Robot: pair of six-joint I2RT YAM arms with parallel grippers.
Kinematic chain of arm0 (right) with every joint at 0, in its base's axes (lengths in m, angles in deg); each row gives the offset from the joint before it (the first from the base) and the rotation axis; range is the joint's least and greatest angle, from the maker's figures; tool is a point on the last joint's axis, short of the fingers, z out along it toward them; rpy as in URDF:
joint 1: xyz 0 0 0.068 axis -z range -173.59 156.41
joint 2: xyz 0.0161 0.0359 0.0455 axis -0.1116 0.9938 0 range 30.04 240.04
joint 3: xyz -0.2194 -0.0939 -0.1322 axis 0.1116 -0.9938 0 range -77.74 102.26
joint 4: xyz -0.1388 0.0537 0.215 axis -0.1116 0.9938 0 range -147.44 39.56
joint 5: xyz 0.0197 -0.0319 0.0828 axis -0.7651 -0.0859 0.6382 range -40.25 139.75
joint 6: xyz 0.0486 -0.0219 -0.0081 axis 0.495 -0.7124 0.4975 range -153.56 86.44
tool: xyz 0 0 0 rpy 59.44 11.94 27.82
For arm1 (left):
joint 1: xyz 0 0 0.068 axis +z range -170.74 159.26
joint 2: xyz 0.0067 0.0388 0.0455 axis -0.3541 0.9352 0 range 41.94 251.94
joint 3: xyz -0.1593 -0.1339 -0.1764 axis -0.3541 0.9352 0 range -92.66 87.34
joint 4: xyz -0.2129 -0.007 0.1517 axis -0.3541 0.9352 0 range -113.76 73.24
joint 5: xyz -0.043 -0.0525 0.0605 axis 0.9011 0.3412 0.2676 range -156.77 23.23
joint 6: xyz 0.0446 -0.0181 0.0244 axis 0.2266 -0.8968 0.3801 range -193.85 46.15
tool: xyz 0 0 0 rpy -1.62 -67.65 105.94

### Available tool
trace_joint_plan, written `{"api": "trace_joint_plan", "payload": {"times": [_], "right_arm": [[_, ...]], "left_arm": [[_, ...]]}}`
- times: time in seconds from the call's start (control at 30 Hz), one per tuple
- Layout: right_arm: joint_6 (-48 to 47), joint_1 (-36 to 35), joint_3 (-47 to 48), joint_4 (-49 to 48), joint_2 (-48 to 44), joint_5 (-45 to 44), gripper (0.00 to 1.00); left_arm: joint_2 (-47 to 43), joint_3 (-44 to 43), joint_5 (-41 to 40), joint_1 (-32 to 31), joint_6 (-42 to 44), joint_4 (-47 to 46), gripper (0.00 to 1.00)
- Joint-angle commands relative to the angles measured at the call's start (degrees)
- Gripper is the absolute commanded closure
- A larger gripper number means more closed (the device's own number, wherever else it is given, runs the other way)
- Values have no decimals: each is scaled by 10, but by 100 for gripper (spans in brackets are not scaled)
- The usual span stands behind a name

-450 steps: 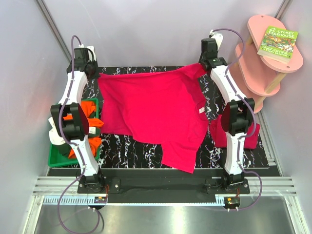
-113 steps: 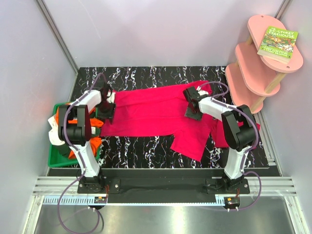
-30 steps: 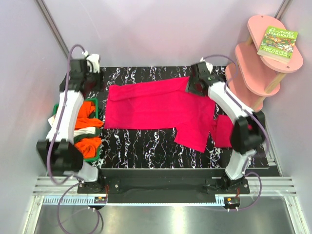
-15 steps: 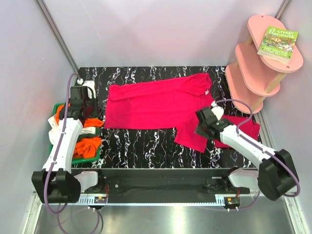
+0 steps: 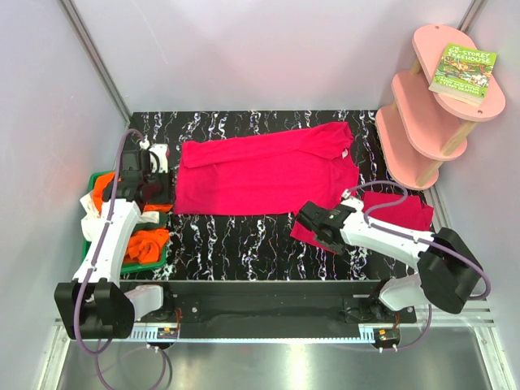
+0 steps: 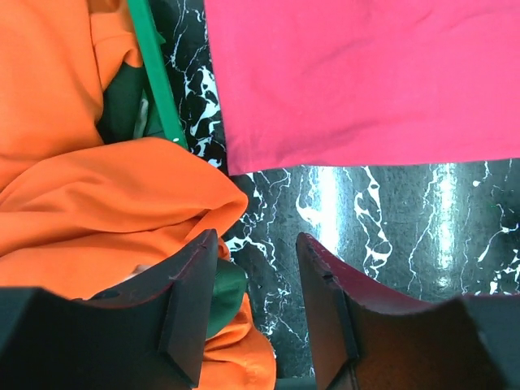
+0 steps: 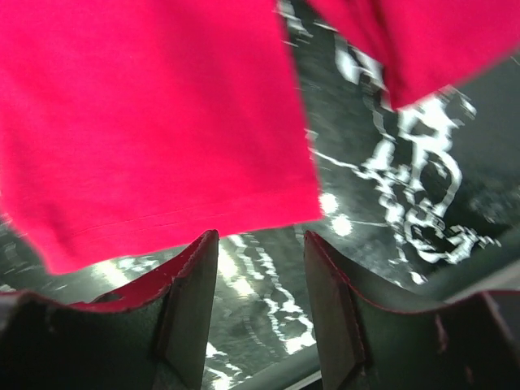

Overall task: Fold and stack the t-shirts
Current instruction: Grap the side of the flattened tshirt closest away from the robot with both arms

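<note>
Top view: we are seeing the spread crimson t-shirt [image 5: 264,172] lying flat across the far half of the marbled black table [image 5: 236,244], one sleeve hanging toward the near right. A second crimson t-shirt [image 5: 402,210] is sitting in a compact shape near the table's right edge, partly under the right arm. The green tray [image 5: 159,253] is resting at the left edge, holding orange t-shirts [image 5: 138,244] and a white t-shirt [image 5: 88,223]. The left gripper [image 5: 153,175] is hanging between the tray's far end and the spread shirt's left edge; the right gripper [image 5: 313,223] is reaching over that near-right sleeve – we cannot tell whether it is touching the cloth. A pink shelf [image 5: 422,114] with a book [image 5: 463,73] is standing off the far right corner. Left wrist view: we are logging the left gripper [image 6: 256,252] with its jaws standing moderately apart and nothing between them, one finger over orange cloth [image 6: 106,203], the other over bare table [image 6: 390,219]; the tray rim [image 6: 158,89] and the crimson hem [image 6: 366,81] are lying ahead. Right wrist view: the right gripper [image 7: 260,244] is likewise gaping moderately and gripping nothing – the crimson sleeve edge [image 7: 146,122] is lying just beyond the fingertips, and more crimson cloth [image 7: 422,41] is showing at the upper right.
</note>
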Motion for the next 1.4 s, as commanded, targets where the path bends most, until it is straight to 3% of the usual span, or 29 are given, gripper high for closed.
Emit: {"api": "trace_joint_plan", "payload": {"times": [0.0,0.47,0.9,1.23,1.37], "right_arm": [[125,-7,-40,59,-44,-47,46],[102,1,-101,15,-60,-39,48],[88,3,-59,-22,24,-44,48],[128,4,-56,-21,45,-48,48],[138,6,-50,-22,68,-34,58]], "left_arm": [[3,-5,24,2,8,-14,51],[58,-29,-12,2,4,-10,50],[39,-20,-8,1,10,-7,49],[59,-32,4,1,19,-4,49],[71,-34,6,2,23,-2,49]]}}
